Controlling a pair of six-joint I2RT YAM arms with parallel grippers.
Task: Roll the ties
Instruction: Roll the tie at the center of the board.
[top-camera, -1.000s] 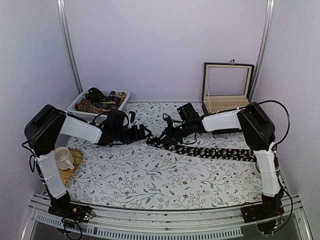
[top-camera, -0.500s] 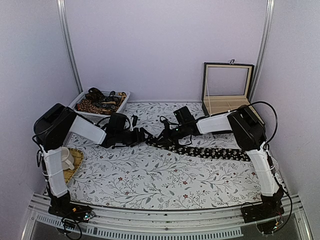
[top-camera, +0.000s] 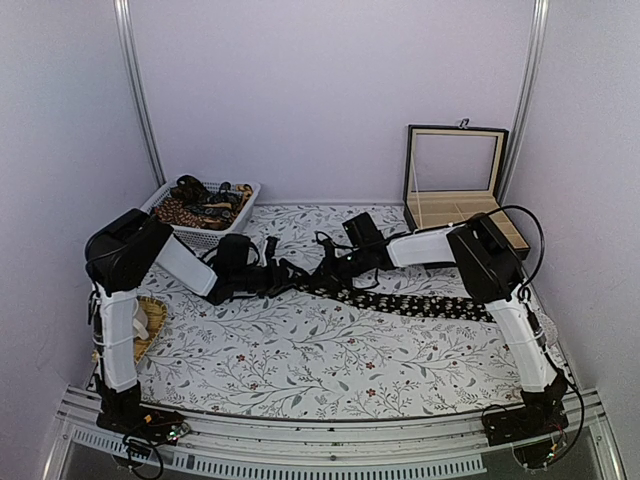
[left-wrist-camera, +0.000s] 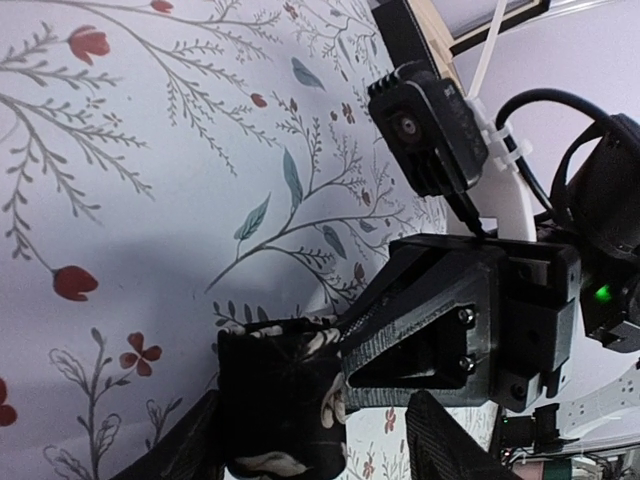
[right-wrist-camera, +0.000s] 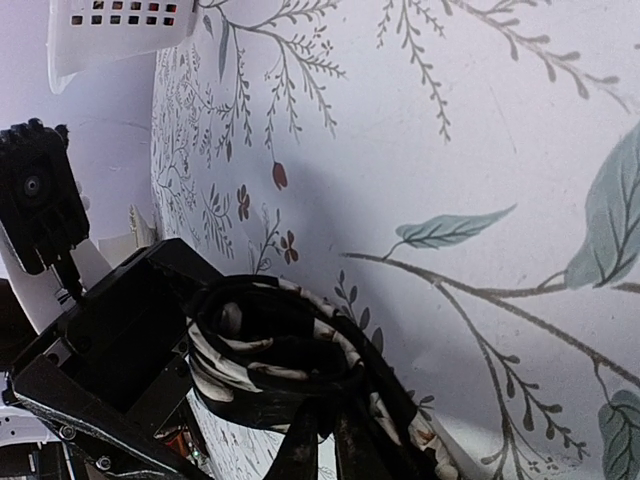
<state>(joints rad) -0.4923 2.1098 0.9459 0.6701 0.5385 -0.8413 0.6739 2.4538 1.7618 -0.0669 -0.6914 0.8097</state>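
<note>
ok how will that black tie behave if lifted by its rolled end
Probably floppy: the black tie lies flat and limp, so its tail would likely dangle. The rolled end looks loose and soft; it may unwind if the right gripper, shut on it, lets go.

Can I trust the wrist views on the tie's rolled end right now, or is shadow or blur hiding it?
Top external: even light, no glare, but the black pale-speckled fabric tie is small, its rolled end unreadable. Left wrist: the roll sits in shadow, mostly flat black. Right wrist: sharpest, the roll's folds and pale specks readable; only the bottom edge goes dark and soft.
</note>
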